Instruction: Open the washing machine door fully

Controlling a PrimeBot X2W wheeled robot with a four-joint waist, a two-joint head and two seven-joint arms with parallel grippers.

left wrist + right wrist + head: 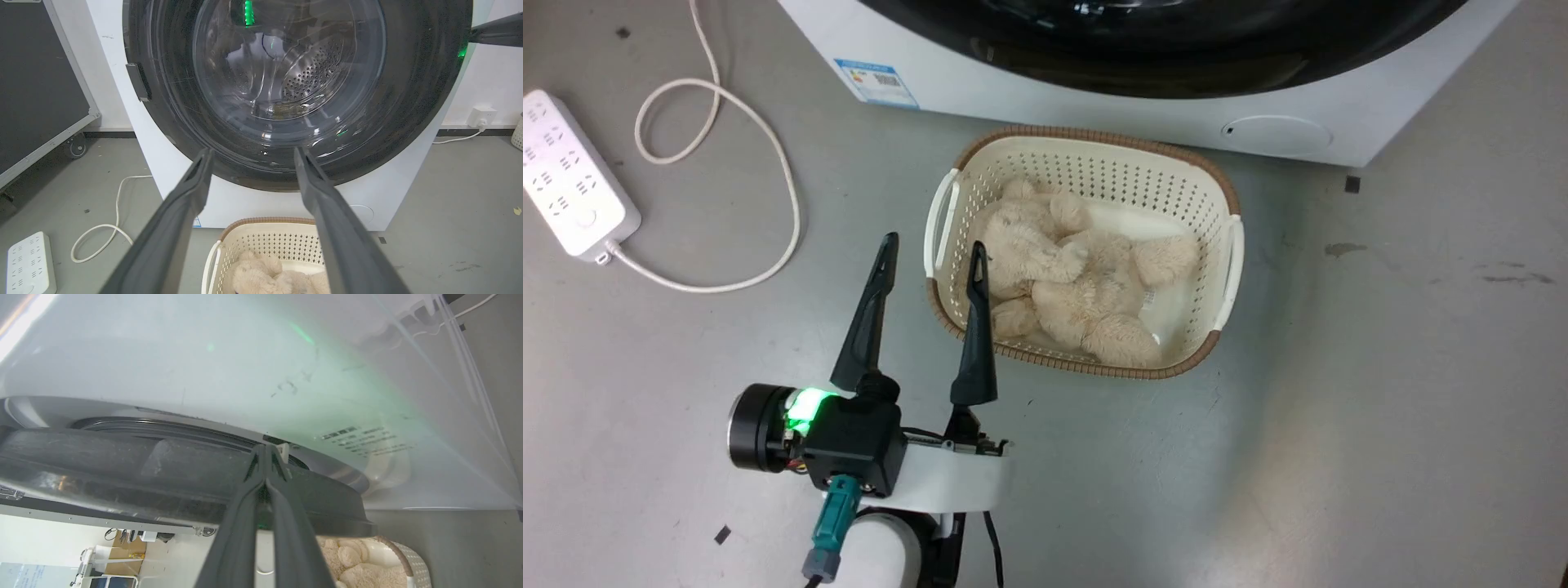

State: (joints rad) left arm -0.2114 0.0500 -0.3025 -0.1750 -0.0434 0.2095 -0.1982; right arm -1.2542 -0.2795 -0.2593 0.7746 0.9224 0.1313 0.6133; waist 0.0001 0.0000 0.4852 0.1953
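Well, at nine o'clock on the floor lies a power strip (572, 196) with its cord (768, 147) looped beside it. Next comes the left gripper (935, 242), fingers spread wide and holding nothing, hanging over the floor just beside the basket (1232, 269), where a plush toy (1078, 286) lies. Beyond the basket, at twelve o'clock, stands the washing machine (1094, 106).

The washing machine door (408, 102) covers nearly the whole front: a glossy black ring around a bulging glass bowl (286, 61). A dark fitting (138, 81) sits on the ring at nine o'clock, so I judge that the door swings on that side. At about three o'clock on the ring is the right gripper (266, 448), fingers pressed tight together with the tips at the door's outer edge, next to a small white catch (282, 449). The wide lens bends this edge badly, so I cannot tell whether the tips nip the rim or only hook behind it.

By my judgement the door is heavy and stiff, and it turns only along its hinge arc. The black face looks slick and the glass offers no hold. The far rim, opposite the fitting, is the place to take it, pulling along the arc, not straight out.
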